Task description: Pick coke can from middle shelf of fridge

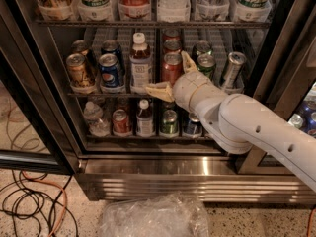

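The coke can (171, 69) is red with a silver top and stands at the front of a lane on the middle shelf (111, 94) of the fridge (163, 168). Two more red cans stand behind it. My gripper (166, 71) is at the shelf front, open, with the can between its fingers. One beige finger (158, 91) lies at the can's lower left. The other finger (188, 61) points up along the can's right side. My white arm reaches in from the lower right.
On the same shelf stand a brown can (79, 69), a blue Pepsi can (109, 69), a bottle (140, 63), a green can (207, 66) and a silver can (233, 69). The lower rack holds bottles and cans. Crumpled plastic (153, 216) and cables (29, 201) lie on the floor.
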`<state>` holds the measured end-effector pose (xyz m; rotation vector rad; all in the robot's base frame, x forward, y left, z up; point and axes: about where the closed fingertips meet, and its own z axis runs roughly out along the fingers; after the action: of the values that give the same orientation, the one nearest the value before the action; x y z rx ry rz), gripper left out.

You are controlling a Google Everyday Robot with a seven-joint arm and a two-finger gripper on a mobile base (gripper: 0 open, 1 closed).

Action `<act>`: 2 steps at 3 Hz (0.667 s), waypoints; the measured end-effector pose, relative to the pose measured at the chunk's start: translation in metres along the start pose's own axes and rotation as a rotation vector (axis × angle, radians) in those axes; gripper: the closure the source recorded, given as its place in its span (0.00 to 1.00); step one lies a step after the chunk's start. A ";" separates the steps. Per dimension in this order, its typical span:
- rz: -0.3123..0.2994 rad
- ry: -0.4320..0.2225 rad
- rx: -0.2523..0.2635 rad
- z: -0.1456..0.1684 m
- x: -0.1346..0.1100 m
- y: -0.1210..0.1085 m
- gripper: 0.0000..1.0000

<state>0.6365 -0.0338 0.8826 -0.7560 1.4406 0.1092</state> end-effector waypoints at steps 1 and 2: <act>0.008 -0.005 0.008 0.009 0.003 -0.001 0.14; -0.014 0.009 0.031 0.017 0.012 -0.011 0.09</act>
<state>0.6588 -0.0380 0.8753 -0.7425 1.4419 0.0726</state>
